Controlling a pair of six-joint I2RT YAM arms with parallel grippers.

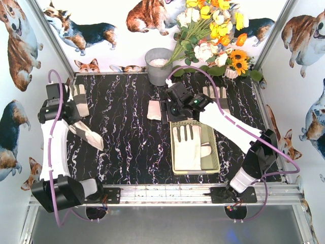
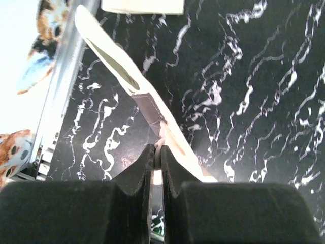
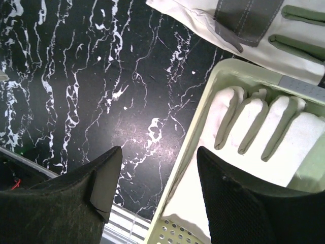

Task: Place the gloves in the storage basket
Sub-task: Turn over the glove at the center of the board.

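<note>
My left gripper [image 1: 72, 121] is shut on the cloth just beside the grey patch of a cream glove [image 1: 87, 134], which hangs slanted above the table's left side; in the left wrist view the jaws [image 2: 157, 150] pinch the glove [image 2: 133, 81]. The pale yellow-green storage basket [image 1: 216, 163] sits right of centre with one glove [image 1: 187, 146] lying flat inside. My right gripper [image 1: 170, 110] is open and empty, hovering over the basket's far-left corner; its fingers [image 3: 104, 178] straddle the basket rim [image 3: 203, 114]. Other gloves [image 1: 216, 93] lie at the back left [image 1: 79, 95], beside the right gripper [image 1: 153, 110] and behind the right arm.
A round grey bucket [image 1: 158, 66] stands at the back centre, with a bunch of flowers [image 1: 213, 35] to its right. Walls with dog prints close in the table on three sides. A metal rail [image 1: 167, 193] runs along the near edge.
</note>
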